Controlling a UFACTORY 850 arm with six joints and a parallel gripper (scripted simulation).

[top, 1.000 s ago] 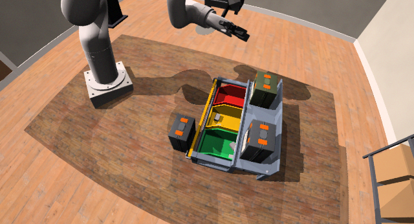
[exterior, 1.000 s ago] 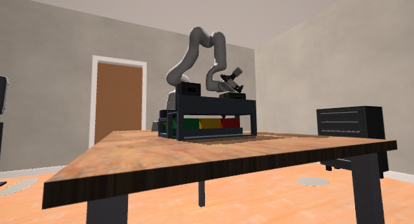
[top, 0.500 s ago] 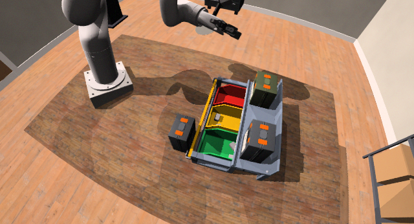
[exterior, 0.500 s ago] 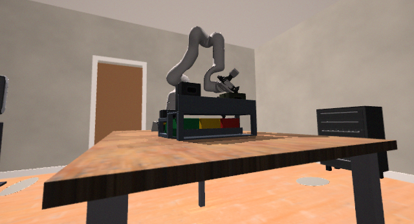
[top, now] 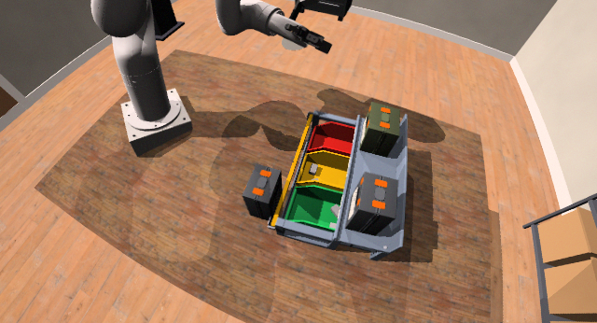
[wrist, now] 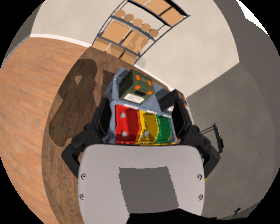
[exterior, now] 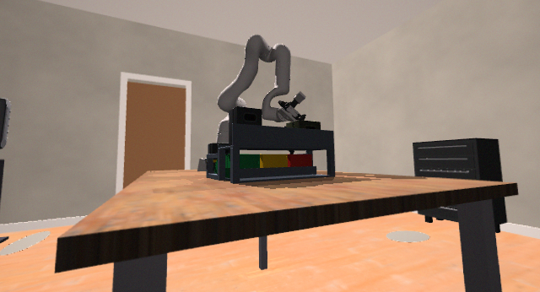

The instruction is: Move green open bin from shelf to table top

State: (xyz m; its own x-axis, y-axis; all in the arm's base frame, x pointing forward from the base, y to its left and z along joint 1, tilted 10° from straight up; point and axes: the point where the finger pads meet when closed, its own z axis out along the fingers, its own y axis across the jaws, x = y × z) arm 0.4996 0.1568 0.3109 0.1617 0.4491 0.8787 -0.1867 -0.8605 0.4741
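Note:
The green open bin [top: 308,208] [exterior: 250,161] [wrist: 164,129] sits at one end of the lower shelf of a blue-grey rack [top: 308,235] [exterior: 283,137], with light grey parts [top: 335,210] inside. The yellow bin [top: 332,174] [exterior: 273,161] is beside it, then the red bin [top: 336,138] [exterior: 300,161] [wrist: 127,119] at the other end. All three are in a row, open fronts toward the arm's base. My gripper [top: 322,43] [exterior: 301,116] [wrist: 142,105] is open and empty, high above the red bin's end of the rack and away from the green bin.
An olive case [top: 382,129] [exterior: 310,125] [wrist: 135,89] and a dark case [top: 373,203] [exterior: 246,116] stand on the rack's top. Another dark case [top: 262,192] stands on the table [top: 210,253] [exterior: 169,203] near the rack's front. A yellow rail [top: 292,171] runs along that front.

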